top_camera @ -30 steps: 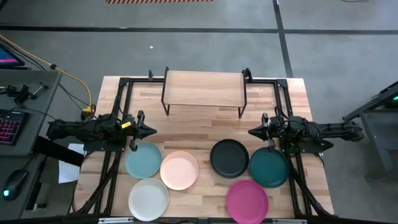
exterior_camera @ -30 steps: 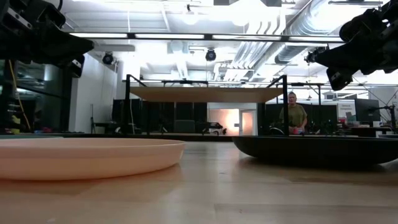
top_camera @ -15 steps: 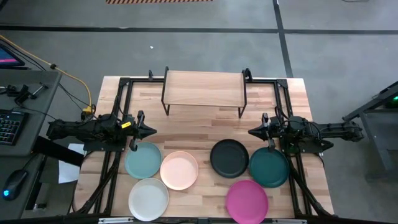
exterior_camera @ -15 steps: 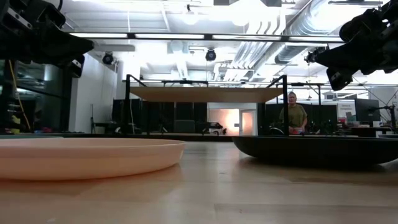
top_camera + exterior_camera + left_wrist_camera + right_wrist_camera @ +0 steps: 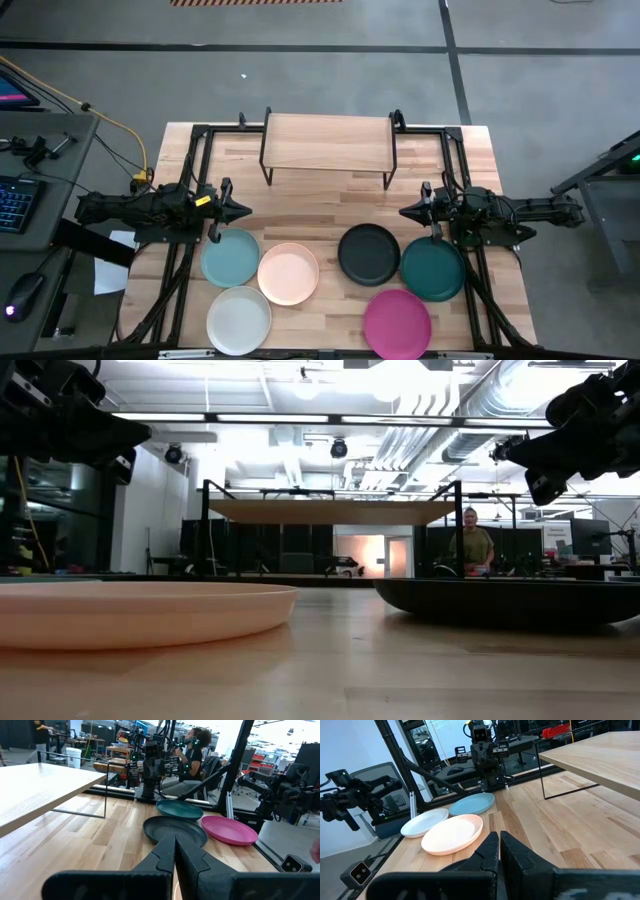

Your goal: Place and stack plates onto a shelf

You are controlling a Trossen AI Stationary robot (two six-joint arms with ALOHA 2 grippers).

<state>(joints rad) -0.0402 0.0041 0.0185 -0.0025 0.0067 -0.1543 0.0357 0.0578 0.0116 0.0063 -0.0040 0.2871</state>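
Plainly, both hands are closed and empty: the left hand (image 5: pixel 245 211) hovers at centre left of the high view, the right hand (image 5: pixel 404 212) at centre right. Thin, shallow rims could slip from a pinch, I judge. Six plates lie on the table (image 5: pixel 320 205): light teal (image 5: pixel 230 257), peach-pink (image 5: pixel 288 273), white (image 5: pixel 239 319), black (image 5: pixel 368 253), dark teal (image 5: pixel 432 269), magenta (image 5: pixel 397 320). One shelf (image 5: pixel 328 141) stands bare at upper centre.

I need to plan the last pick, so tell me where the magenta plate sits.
In the high view the magenta plate lies on the table's near right part, just below the black plate and the dark teal plate.
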